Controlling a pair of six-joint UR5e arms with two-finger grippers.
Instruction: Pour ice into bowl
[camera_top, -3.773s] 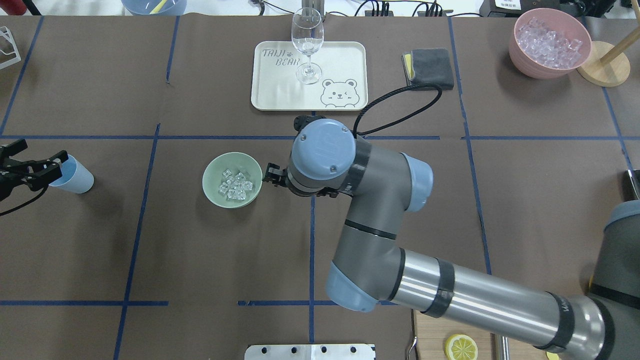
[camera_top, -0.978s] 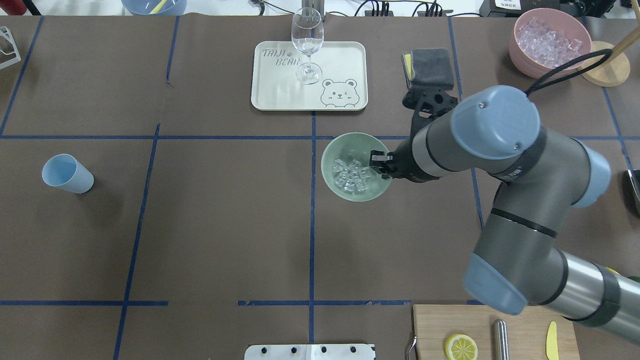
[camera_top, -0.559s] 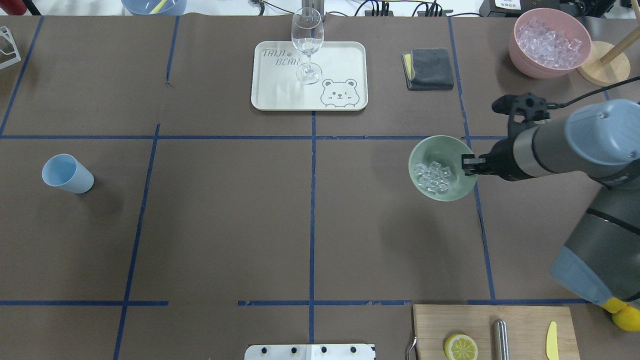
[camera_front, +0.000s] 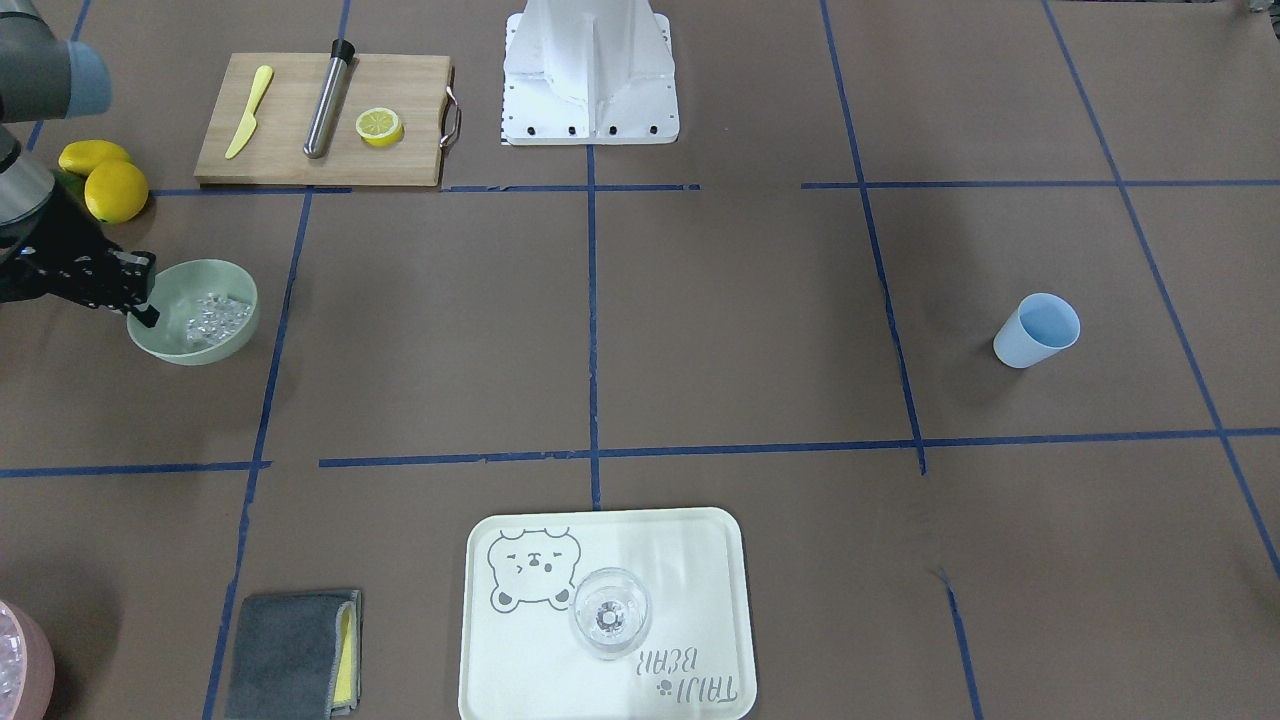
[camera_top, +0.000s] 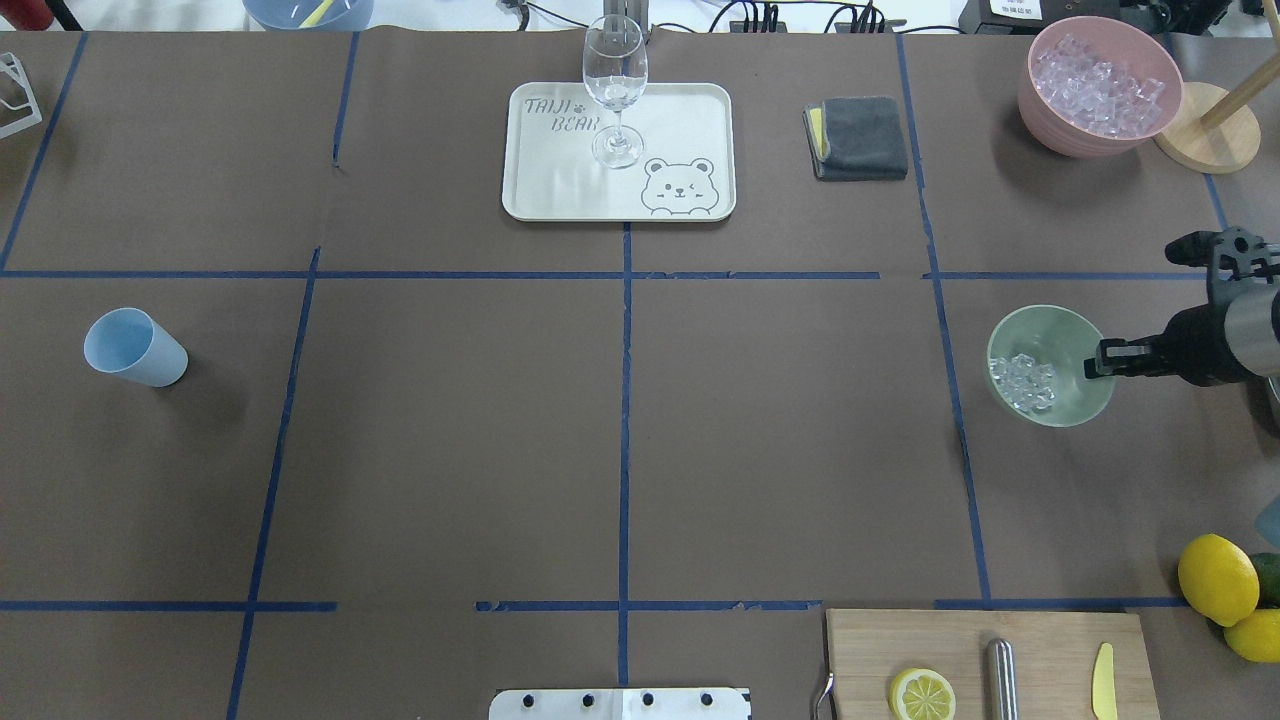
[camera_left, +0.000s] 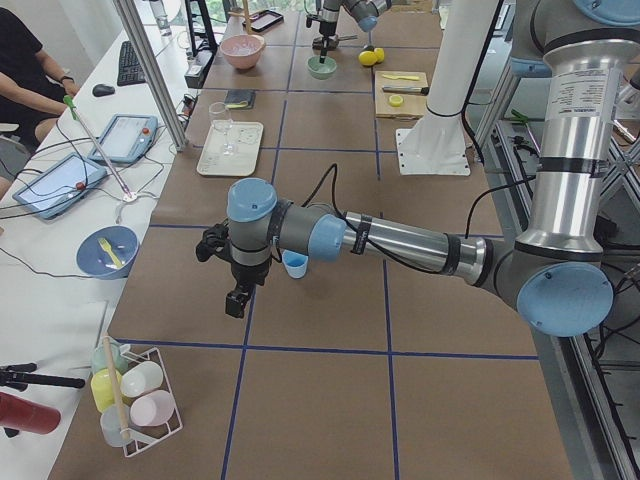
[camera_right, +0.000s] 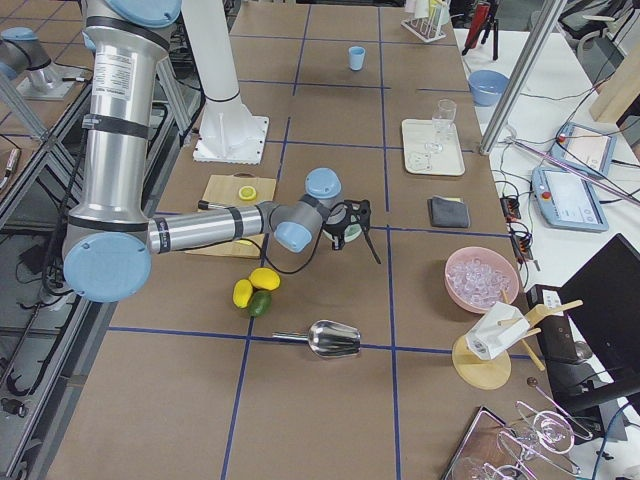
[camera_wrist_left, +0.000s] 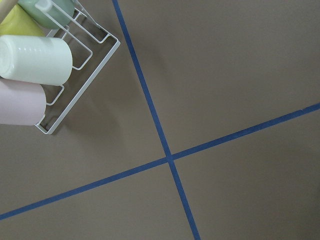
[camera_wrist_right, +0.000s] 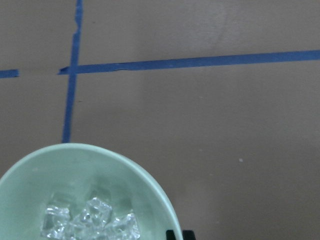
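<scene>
**Mint bowl of ice, gripped at the table's right end**

The brown table (camera_top: 450, 450) is crossed with blue tape. On it, the cream tray (camera_top: 690, 110) reads "TAIJI BEAR" beside a winking bear drawing and carries a clear stemmed glass (camera_top: 614, 90). Well to the robot's right, between the pink bowl (camera_top: 1050, 125) heaped with cubes and the wooden cutting board (camera_top: 870, 650), the right gripper (camera_top: 1098, 360) has its jaws pinching the rim of the pale green bowl (camera_top: 1060, 330). The left gripper (camera_left: 237, 298) hangs near the light blue cup (camera_top: 135, 347); whether its jaws are spread cannot be told. The ice (camera_top: 1022, 382) lies heaped inside the green bowl, on the side away from the right gripper.
</scene>
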